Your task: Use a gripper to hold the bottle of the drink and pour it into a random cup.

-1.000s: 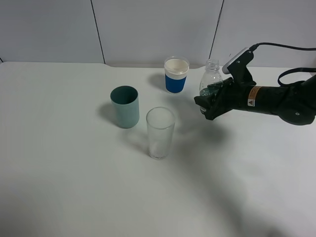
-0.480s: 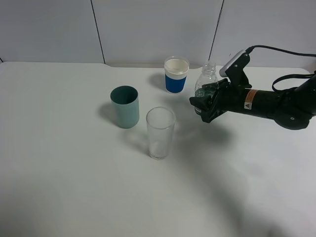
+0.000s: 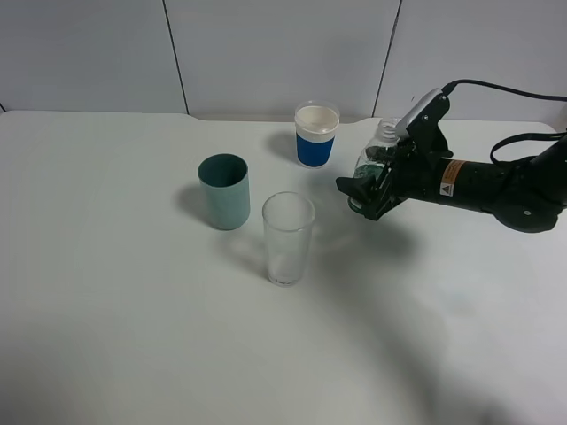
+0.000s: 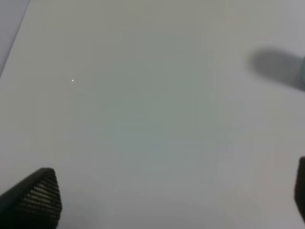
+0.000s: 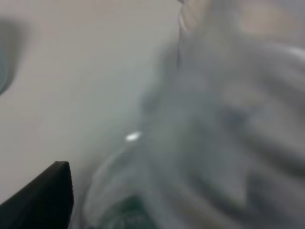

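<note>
Three cups (image 3: 316, 133), one bottle (image 3: 376, 152), one table (image 3: 133, 336)

The place looked like a robotics lab or test bench rather than a home or kitchen. A plain, bare white tabletop (image 3: 133, 336) filled the high view, and at twelve o'clock it met a backdrop of flat pale-grey wall panels (image 3: 266, 53) split by thin dark vertical seams. At three o'clock a black robot arm (image 3: 496, 186) with a small orange-and-white sticker reached in, trailing loose black cables (image 3: 514, 86). The few vessels stood spaced apart like test props, and the lighting was even and flat, with soft shadows.
</note>
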